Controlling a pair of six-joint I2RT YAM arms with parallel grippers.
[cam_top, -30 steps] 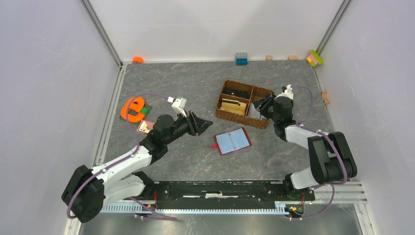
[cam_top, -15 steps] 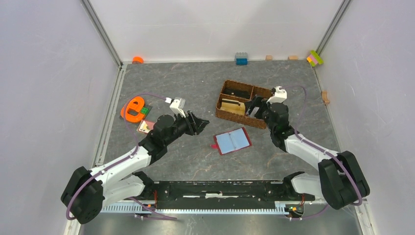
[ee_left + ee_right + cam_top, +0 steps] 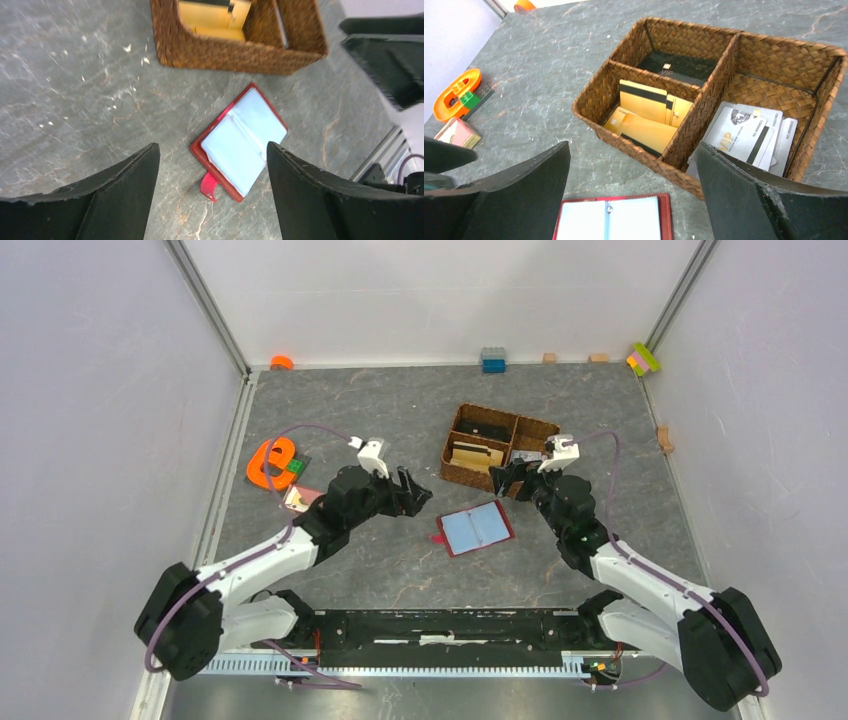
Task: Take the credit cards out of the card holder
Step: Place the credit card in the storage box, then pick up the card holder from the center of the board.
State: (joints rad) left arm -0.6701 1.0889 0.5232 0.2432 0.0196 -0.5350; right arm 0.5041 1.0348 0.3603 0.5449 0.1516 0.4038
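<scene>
Top external view: card holder (image 3: 475, 529) lies open on worktop (image 3: 380, 410), light-blue inside up, near front wall of basket (image 3: 470, 478). Both wide & empty: left tool (image 3: 413, 490), right tool (image 3: 508, 478). Tan & white-grey credit cards (image 3: 646, 117) sit in 2 basket compartments.

Grey marbled tabletop (image 3: 400, 410); plain white walls (image 3: 440, 290); metal corner posts (image 3: 207, 300).

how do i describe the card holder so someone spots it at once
Find the brown wicker basket right of centre on the grey table. Just in front of it, toward the near edge, lies the card holder, opened flat. Nothing else nearby is red-edged with pale blue pockets and a red tab.
</scene>
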